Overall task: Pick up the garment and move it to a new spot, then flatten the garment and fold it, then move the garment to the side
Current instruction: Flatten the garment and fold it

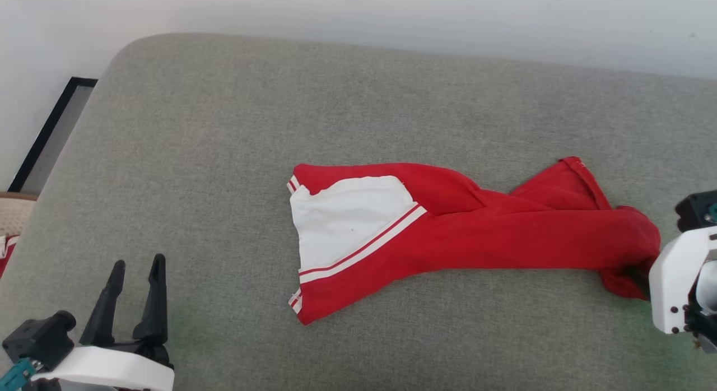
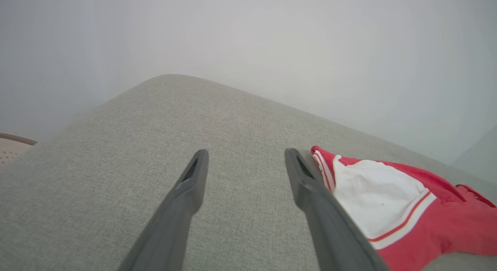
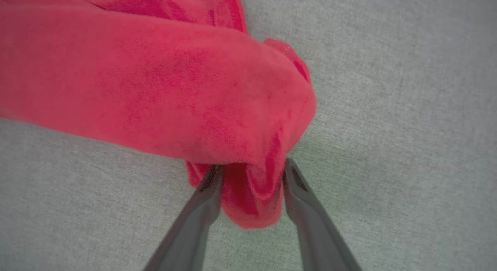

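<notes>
The garment (image 1: 504,234) lies stretched out and twisted across the grey cushion, red, with a white sleeve (image 1: 347,217) and striped trim at its left end. Its right end is bunched at my right arm's white wrist housing (image 1: 675,284). In the right wrist view my right gripper (image 3: 250,170) has its fingers apart, with a fold of the red garment (image 3: 155,88) lying between them and touching both. My left gripper (image 1: 139,262) rests open and empty at the lower left, well clear of the cloth. Past its right finger, the left wrist view catches the garment's sleeve (image 2: 388,201).
The grey upholstered cushion (image 1: 224,127) spans the view, with a white wall (image 1: 392,15) behind it. Off its left edge are a dark-framed panel (image 1: 50,133) and a beige surface (image 1: 14,212) with a bit of red-and-white cloth (image 1: 5,251).
</notes>
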